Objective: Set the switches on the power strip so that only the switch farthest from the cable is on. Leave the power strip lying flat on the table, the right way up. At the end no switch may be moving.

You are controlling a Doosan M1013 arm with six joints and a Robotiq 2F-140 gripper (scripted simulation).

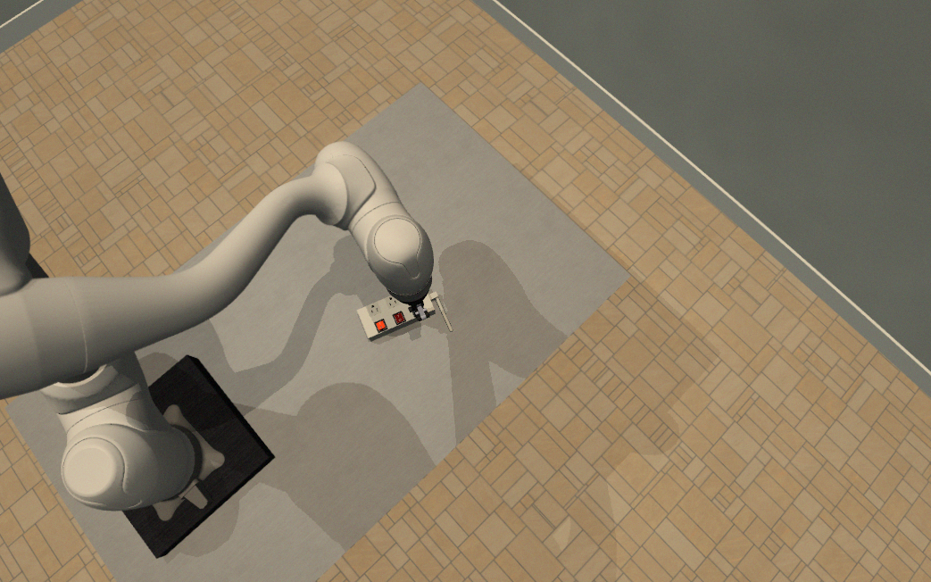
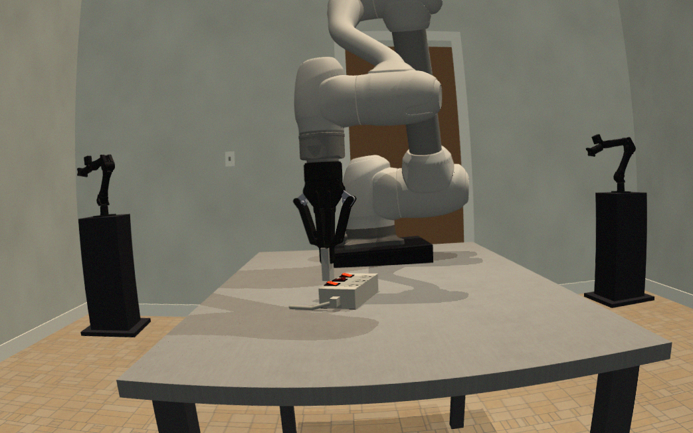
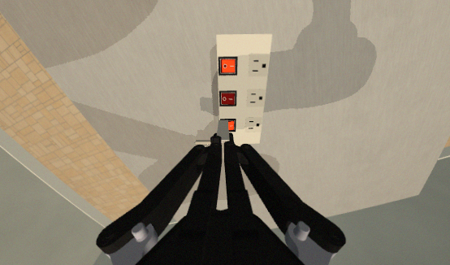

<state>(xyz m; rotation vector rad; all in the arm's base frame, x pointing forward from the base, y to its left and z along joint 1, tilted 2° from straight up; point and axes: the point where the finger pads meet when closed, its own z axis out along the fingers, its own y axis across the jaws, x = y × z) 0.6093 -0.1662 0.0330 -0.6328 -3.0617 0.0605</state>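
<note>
1. Tabletop (image 2: 499, 333), grey, matte, crossed by soft arm shadows; dark legs under it; tan patchwork tile floor (image 1: 671, 448) all round.
2. Room: grey-green walls, pale baseboard, brown door (image 2: 446, 96) behind the arm, small wall plate (image 2: 229, 158) left of the door.
3. Two black pedestals, one (image 2: 109, 268) left of the tabletop, one (image 2: 620, 244) right of it, each topped by a small black jointed stand.
4. One pale arm (image 1: 252, 238) on a black base (image 2: 418, 250) at the far end of the tabletop.
5. One power strip (image 3: 244, 46), cream, lying flat, right way up, around the middle of the tabletop; short cable stub (image 2: 305, 307) off its near end in the exterior view.
6. Three red rocker switches in a row on the strip, three outlets alongside them, one per switch.
7. Far switch (image 3: 228, 66) bright red; middle switch (image 3: 227, 98) darker red; near switch (image 3: 231, 125), the one by the cable, bright and half hidden behind the fingertips.
8. Pincer (image 3: 222, 139) clenched, fingers together, nothing between them; points straight down over the cable end of the strip.
9. Grey fingertip pad (image 3: 223, 128) right at the near switch; actual contact cannot be told.
</note>
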